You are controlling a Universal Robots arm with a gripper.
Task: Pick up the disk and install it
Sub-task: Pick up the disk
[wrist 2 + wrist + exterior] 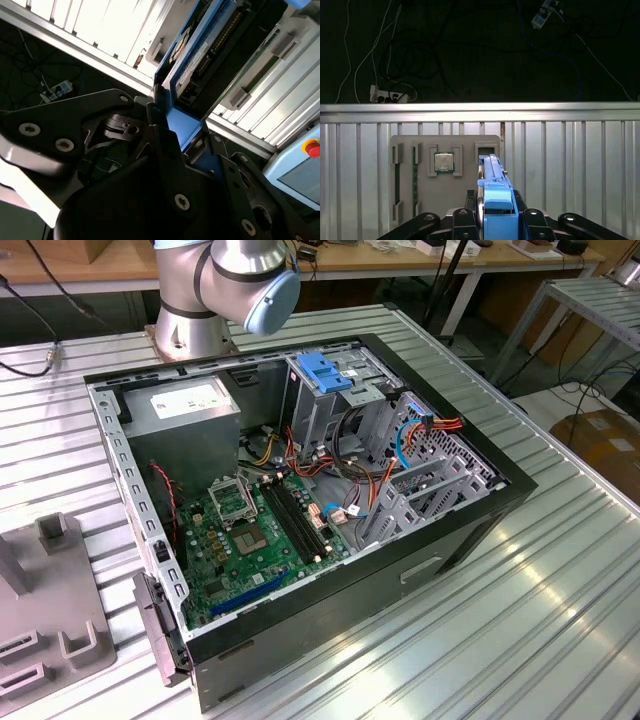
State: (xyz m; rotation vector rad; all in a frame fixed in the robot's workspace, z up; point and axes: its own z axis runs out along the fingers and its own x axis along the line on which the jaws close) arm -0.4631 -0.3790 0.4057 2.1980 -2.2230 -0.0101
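In both wrist views my gripper (494, 222) (167, 125) is shut on the disk (492, 187) (192, 55), a flat grey drive in a blue plastic frame. Black fingers (462, 217) press on its two sides, and it points edge-on away from the wrist. Beyond it in the first wrist view lies a grey fixture plate (425, 187) with an empty slot (487, 149) just past the disk's far end. The open computer case (300, 640) lies on the table in the exterior view, with its drive cage (325, 375) under a blue plastic top.
A processor chip (444, 162) sits in a pocket of the fixture plate. Inside the case are a grey power supply box (185, 405), the green motherboard (260, 530) and loose orange and blue cables (420, 430). The arm's base (190, 320) stands behind the case. Ribbed aluminium table (560, 570) surrounds everything.
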